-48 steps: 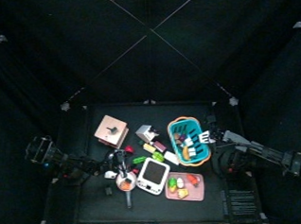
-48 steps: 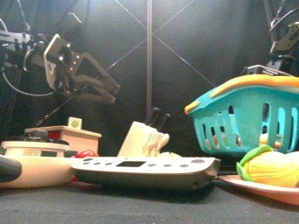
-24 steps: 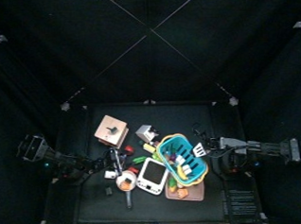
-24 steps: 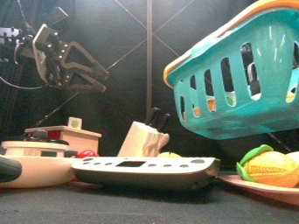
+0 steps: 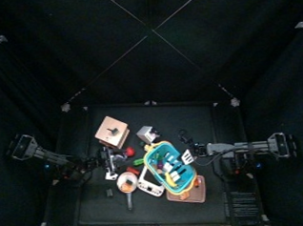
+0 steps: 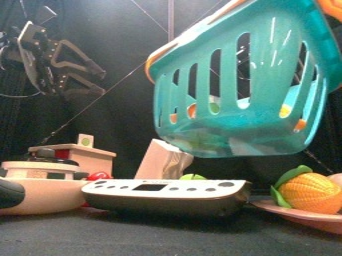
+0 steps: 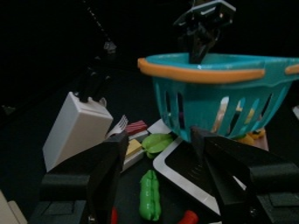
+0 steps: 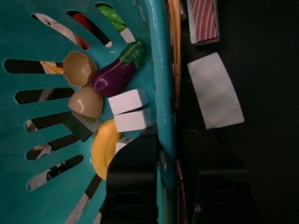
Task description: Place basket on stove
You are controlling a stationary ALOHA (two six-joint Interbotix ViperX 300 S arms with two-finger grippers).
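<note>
The teal basket (image 6: 247,85) with an orange rim hangs tilted in the air, and toy food lies inside it (image 8: 111,74). My right gripper (image 8: 176,157) is shut on its rim; in the top view, my right gripper (image 5: 195,153) holds the basket (image 5: 167,162) over the table's front middle. The white stove (image 6: 167,192) with its dark top stands below and in front of the basket; the basket partly covers it in the top view (image 5: 151,187). My left gripper (image 7: 160,144) is open and empty, raised at the left (image 6: 54,60).
A salmon-pink tray (image 6: 301,212) with an orange-yellow toy vegetable (image 6: 318,190) lies at the front right. A white knife block (image 6: 167,160) stands behind the stove. A tan box stands at the back left. A pan (image 6: 40,185) sits front left.
My right gripper has lifted the basket off the table and carried it left and forward over the stove, tilting it. My left arm has drawn back to the left.
</note>
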